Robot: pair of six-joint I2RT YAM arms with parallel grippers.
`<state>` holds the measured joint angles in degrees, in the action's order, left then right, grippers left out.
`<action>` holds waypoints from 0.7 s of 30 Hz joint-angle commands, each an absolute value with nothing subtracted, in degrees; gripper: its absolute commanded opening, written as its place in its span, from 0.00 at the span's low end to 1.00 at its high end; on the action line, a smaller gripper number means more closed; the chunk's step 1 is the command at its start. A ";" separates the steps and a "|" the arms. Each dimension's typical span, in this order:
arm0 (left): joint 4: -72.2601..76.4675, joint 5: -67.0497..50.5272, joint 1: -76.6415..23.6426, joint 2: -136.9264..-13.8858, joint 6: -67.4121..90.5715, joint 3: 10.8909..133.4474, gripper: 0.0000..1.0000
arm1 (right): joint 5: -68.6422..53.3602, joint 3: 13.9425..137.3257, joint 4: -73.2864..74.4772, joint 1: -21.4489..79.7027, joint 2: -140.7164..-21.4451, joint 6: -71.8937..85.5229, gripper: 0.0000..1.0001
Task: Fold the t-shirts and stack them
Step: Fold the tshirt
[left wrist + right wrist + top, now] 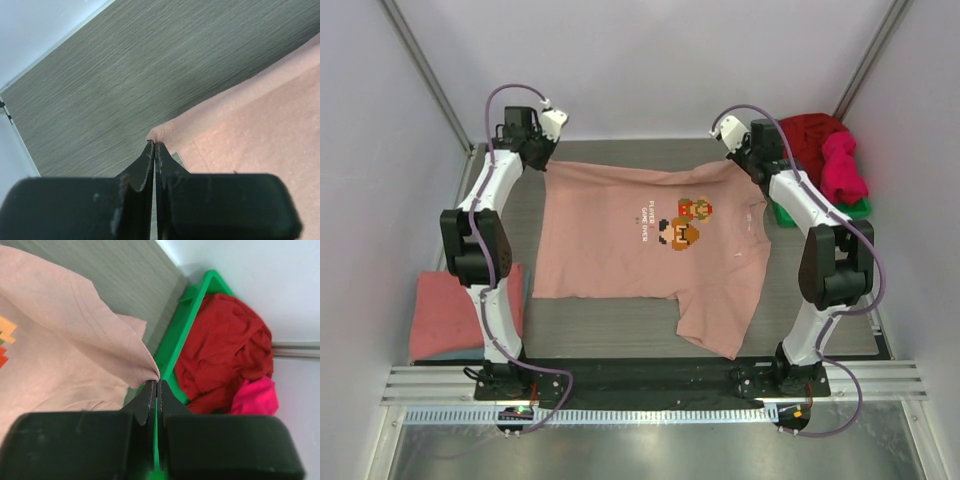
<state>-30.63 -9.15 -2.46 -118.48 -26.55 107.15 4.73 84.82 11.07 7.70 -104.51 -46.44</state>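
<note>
A pale pink t-shirt (pixel 620 240) with a pixel graphic lies spread on the table, one sleeve pointing to the near right. My left gripper (pixel 546 160) is shut on its far left corner; the left wrist view shows the jaws (pixel 155 144) closed on the cloth tip (pixel 260 130). My right gripper (pixel 742 160) is shut on its far right corner; the right wrist view shows it (pixel 157 383) pinching a fold of the pink cloth (pixel 60 340). The far edge runs stretched between the two grippers. A folded coral-red t-shirt (pixel 450 312) lies at the near left.
A green bin (pixel 782 214) stands at the far right, holding a dark red t-shirt (pixel 810 133) and a magenta one (pixel 844 170). Bin rim (pixel 192 315), dark red cloth (pixel 225 340) and magenta cloth (pixel 255 397) sit just right of my right gripper. Walls close in on three sides.
</note>
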 commanded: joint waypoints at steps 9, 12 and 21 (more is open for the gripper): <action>-31.03 -9.49 -1.67 -112.41 -28.91 100.02 0.00 | 2.81 76.65 13.09 8.35 -95.19 -42.80 0.01; -31.03 -9.41 -1.67 -111.54 -29.18 97.74 0.00 | 2.55 74.80 13.71 8.35 -93.43 -42.28 0.01; -31.11 -8.35 -1.58 -111.09 -30.93 91.68 0.00 | 1.23 66.98 17.57 10.72 -87.81 -39.64 0.01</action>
<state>-31.51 -9.02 -2.11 -114.34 -29.26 93.49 2.20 69.04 16.21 9.43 -91.70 -41.17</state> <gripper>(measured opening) 0.003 0.031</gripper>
